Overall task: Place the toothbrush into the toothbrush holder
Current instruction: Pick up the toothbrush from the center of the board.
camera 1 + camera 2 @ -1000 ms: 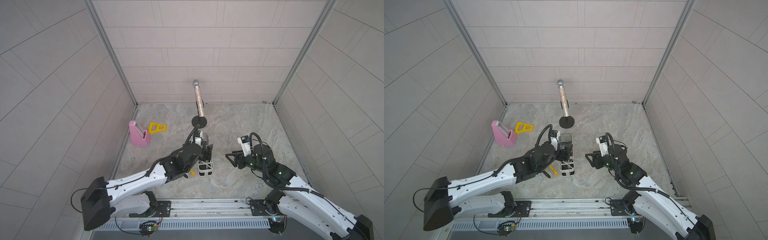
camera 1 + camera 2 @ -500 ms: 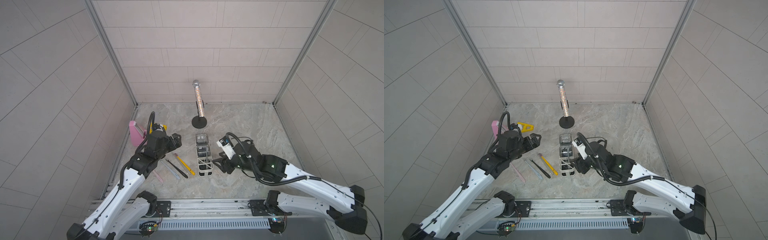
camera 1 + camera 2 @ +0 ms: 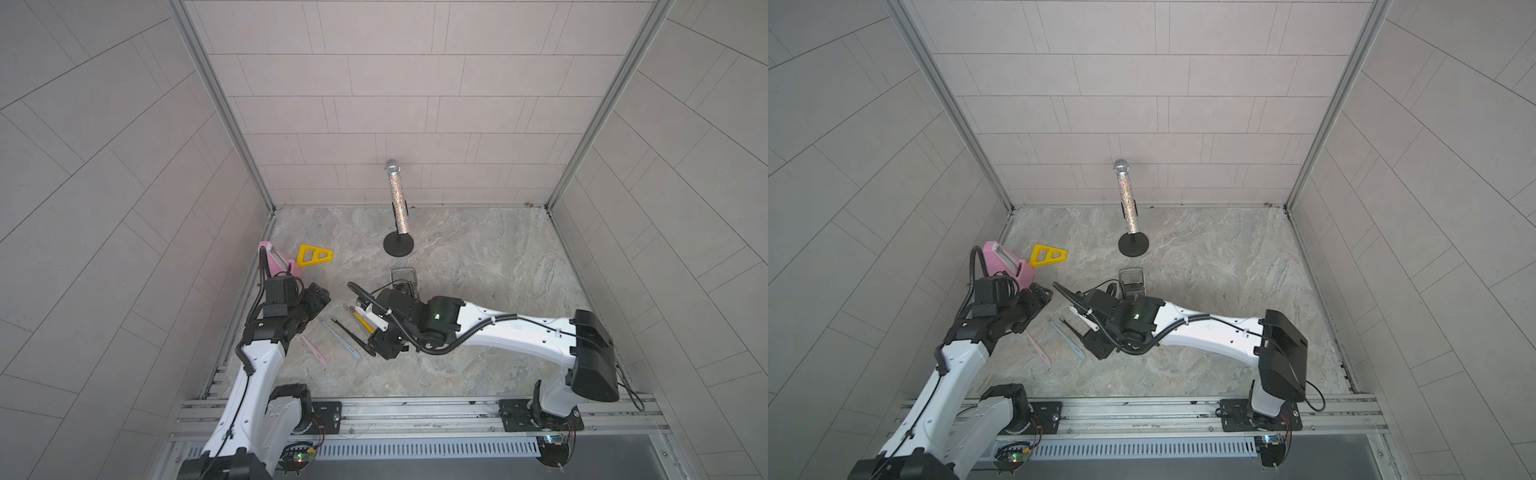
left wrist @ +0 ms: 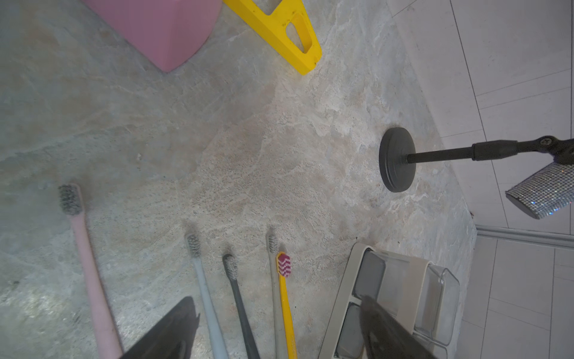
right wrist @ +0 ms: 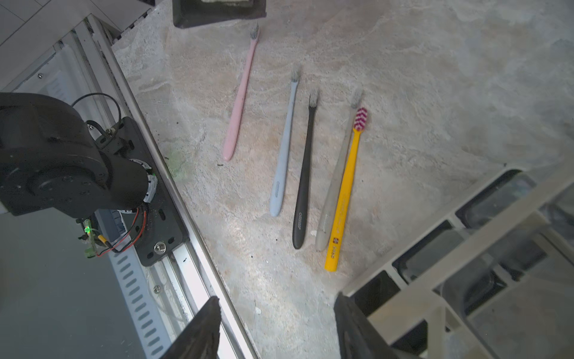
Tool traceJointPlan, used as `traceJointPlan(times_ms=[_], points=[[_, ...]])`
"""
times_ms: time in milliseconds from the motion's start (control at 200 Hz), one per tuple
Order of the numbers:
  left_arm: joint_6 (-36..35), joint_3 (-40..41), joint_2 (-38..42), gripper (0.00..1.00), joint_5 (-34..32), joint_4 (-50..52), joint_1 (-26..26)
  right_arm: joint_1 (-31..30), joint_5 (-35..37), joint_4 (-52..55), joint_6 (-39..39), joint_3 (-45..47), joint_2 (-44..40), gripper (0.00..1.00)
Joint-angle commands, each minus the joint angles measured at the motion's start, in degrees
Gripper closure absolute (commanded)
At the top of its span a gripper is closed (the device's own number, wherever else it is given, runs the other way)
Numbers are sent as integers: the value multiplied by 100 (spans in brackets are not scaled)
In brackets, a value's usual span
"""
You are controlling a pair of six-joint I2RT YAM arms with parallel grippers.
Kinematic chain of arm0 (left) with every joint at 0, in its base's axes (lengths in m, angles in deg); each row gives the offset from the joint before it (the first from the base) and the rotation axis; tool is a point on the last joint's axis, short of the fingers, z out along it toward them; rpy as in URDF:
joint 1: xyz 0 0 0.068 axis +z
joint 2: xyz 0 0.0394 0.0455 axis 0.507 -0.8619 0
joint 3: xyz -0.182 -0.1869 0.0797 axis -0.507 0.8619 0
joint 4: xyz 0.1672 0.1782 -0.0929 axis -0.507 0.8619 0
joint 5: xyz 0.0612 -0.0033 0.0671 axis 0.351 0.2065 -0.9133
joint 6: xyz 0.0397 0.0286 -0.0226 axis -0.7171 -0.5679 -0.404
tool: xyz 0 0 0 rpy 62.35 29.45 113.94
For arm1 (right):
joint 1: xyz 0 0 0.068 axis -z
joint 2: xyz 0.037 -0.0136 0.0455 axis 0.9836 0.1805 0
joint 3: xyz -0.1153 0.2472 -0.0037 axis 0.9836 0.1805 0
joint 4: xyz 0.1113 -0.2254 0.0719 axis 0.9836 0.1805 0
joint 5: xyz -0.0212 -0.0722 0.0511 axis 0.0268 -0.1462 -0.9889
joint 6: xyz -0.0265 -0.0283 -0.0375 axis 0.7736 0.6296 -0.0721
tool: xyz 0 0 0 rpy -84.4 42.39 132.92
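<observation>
- Five toothbrushes lay flat on the tabletop (image 5: 419,77), none of them in the holder: pink toothbrush (image 5: 239,105), pale blue toothbrush (image 5: 284,149), black toothbrush (image 5: 306,174), grey toothbrush (image 5: 338,174) and yellow toothbrush (image 5: 346,192) with magenta-and-white bristles.
- They fanned out roughly side by side, with the grey and yellow handles lying against each other and the pink one set apart from the rest.
- The toothbrush holder (image 4: 343,292) stood just beside the yellow toothbrush. Its compartments looked empty, and its clear box end pointed toward the microphone stand.
- In both top views the right arm covered most of the holder, so only the clear box showed.
- The right pincer (image 5: 277,297) hung over the tabletop near the holder's end, jaws spread and pinching nothing.
- The left pincer (image 4: 277,299) hovered near the toothbrush heads, jaws spread wide and empty.
- Farther off stood a pink wedge block (image 3: 276,259), a yellow triangular piece (image 3: 314,255) and a glittery microphone (image 3: 397,195) on a black round stand (image 3: 399,245).
</observation>
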Motion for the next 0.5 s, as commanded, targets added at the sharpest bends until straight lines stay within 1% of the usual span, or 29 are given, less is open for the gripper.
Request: traceJointPlan(times_ms=[0,130,305,495], points=[[-51,187,196,18,193,62,214,58,-61,584,213,-510,660,39],[-34,310,358,18,182,148,335,141,0,858,319,-1069,1423,41],[-24,433,716,18,168,243,451,345,193,1093,401,-1546,2109,55],[-22,409,859,18,154,332,458,612,249,1153,502,-1766,2524,64]])
